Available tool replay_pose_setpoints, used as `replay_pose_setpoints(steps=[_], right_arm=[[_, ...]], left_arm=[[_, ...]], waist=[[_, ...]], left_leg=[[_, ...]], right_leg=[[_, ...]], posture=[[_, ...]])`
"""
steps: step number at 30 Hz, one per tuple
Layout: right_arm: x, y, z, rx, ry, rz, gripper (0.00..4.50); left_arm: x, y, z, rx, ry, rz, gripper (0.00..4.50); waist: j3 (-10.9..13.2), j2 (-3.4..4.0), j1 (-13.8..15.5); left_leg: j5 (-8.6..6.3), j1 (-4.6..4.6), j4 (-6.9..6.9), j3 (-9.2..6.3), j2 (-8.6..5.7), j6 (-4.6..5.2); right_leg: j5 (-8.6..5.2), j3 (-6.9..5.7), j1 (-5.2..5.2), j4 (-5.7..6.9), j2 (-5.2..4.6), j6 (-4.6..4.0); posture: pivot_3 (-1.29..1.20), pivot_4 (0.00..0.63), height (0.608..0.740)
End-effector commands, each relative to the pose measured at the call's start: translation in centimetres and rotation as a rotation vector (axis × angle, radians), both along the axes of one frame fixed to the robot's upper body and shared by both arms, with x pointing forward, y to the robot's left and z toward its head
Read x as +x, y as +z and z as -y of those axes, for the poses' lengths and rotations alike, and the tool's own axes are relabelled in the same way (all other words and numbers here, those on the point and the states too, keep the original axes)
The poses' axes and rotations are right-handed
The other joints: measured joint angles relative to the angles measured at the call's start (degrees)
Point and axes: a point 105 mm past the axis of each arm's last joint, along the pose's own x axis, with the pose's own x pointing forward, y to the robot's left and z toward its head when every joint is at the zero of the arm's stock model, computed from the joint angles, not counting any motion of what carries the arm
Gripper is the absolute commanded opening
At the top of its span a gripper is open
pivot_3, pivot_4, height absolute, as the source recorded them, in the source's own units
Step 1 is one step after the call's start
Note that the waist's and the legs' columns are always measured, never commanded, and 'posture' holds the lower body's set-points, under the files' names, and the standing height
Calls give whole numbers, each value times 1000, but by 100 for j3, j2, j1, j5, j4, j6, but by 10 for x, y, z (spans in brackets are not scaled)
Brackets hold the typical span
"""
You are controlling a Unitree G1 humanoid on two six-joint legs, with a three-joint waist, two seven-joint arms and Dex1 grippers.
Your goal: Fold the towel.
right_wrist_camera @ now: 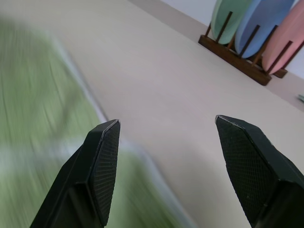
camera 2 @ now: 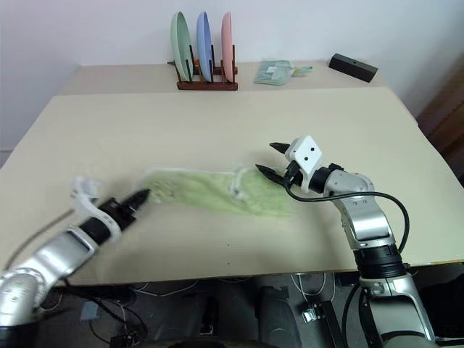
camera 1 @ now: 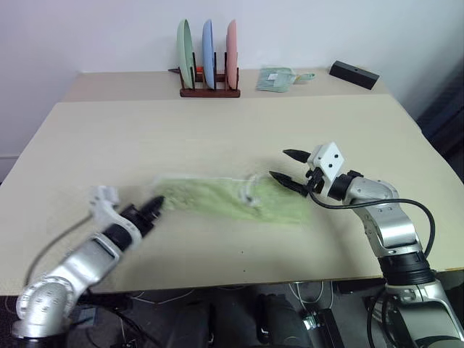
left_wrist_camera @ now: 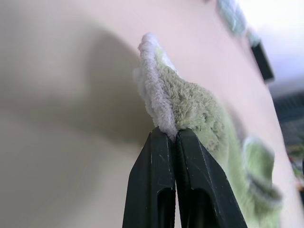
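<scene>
Towel [camera 1: 228,197]: small light green terry cloth with white stitched edging, lying stretched in a long band across the near middle of the pale beige wooden table [camera 1: 217,123], between the two arms. A rumpled white-edged fold stands up toward its right-hand part. One end is pinched and lifted slightly off the surface.

Left gripper [camera 1: 154,205]: two black fingers [left_wrist_camera: 159,175] closed tight together on the white-edged corner of the towel's left end; the left wrist view shows the pile bunched just above the tips.

Right gripper [camera 1: 290,168]: jaws standing well apart and holding nothing, set just beside and slightly above the towel's right end, pointing toward it. In the right wrist view the green cloth lies under and beside one finger [right_wrist_camera: 102,166], with bare table between the two.

Far edge of table: dark wooden rack [camera 1: 209,91] holding three upright plates, green, blue and pink; a mint-green flat packet [camera 1: 275,78]; a black rectangular block [camera 1: 354,74]. All well apart from the towel.

Step in hand, as judged: making the fold with the left gripper alone; the gripped left end is being carried over toward the right end.

Next move calls for: the left gripper to carry its end over to the right end and let go, the right gripper staying open and clear.
</scene>
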Motion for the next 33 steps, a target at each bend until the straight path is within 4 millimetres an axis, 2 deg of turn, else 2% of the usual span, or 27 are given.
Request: replay_pose_setpoints(steps=[1, 3, 6, 9, 10, 12, 15, 17, 19, 22, 28, 31, 33], right_arm=[[2, 5, 29, -8, -65, -13, 3270], [-4, -5, 41, -36, -58, -72, 3270], [-19, -21, 50, -93, -8, -171, 3270], [-27, -28, 52, -130, 17, -201, 3270], [-27, -28, 52, -132, 19, -202, 3270], [-24, -29, 54, -137, 3, -186, 3270], [-20, -28, 53, -126, -14, -171, 3270], [-20, -28, 53, -123, -18, -164, 3270], [-20, -30, 56, -123, -30, -165, 3270], [-21, -31, 59, -122, -49, -156, 3270], [-22, -28, 63, -116, -82, -135, 3270], [-22, -28, 64, -122, -102, -117, 3270], [-21, -27, 65, -122, -112, -111, 3270]], left_arm=[[-5, 24, 0, 112, -115, 105, 37], [-8, 32, 9, 160, -202, 142, 37], [-10, 45, 35, 181, -353, 189, 37], [-11, 55, 71, 219, -533, 245, 37], [-11, 56, 76, 233, -560, 251, 37], [-10, 55, 109, 241, -684, 260, 37], [-7, 52, 146, 218, -801, 238, 37], [-6, 51, 161, 203, -846, 228, 37], [3, 37, 180, 249, -890, 166, 37], [8, 20, 200, 302, -951, 101, 37], [11, 5, 209, 326, -985, 43, 37], [9, 5, 212, 329, -1005, 46, 995], [10, 7, 211, 323, -1000, 54, 1893]], waist=[[1, -1, 1], [3, -4, 48], [4, -3, 42], [5, -2, 18], [5, 0, 0], [6, 1, -11], [6, 0, 22], [7, -2, 29], [7, -2, 31], [7, -2, 33], [7, -2, 7], [7, -3, 23], [7, -3, 26]], left_leg=[[-1, -1, 0, 2, -2, 2], [-2, -6, 0, 1, -6, 3], [-6, -7, 0, -4, -12, 10], [-6, -6, -1, -4, -7, 10], [-6, -4, -1, -3, -7, 10], [-6, -2, -4, -1, -4, 10], [-3, -4, -4, -4, -3, 5], [3, -5, -3, -3, -5, -5], [13, -6, -4, -3, -5, -22], [14, -7, -3, -4, -9, -21], [14, -7, -4, -4, -7, -20], [14, -7, -3, -4, -7, -20], [14, -8, -2, -4, -7, -20]], right_leg=[[0, 0, 0, -3, -1, 0], [0, -2, 0, -7, -4, 0], [0, -5, 7, -18, -13, 0], [1, -5, 15, -38, -9, 2], [2, -4, 15, -38, -9, 2], [2, -2, 15, -38, -4, 3], [3, -4, 16, -39, 3, 5], [4, -3, 18, -41, 3, 7], [6, -3, 18, -47, 3, 11], [12, -4, 23, -54, 7, 22], [24, -2, 23, -60, 9, 44], [24, -2, 23, -60, 9, 43], [20, -1, 23, -60, 8, 37]], posture=[[0, 150, 740], [0, 150, 740], [0, 150, 740], [0, 150, 740], [0, 150, 740], [0, 150, 740], [0, 150, 740], [0, 150, 740], [0, 150, 740], [0, 150, 740], [0, 150, 740], [0, 150, 740], [0, 150, 740]])
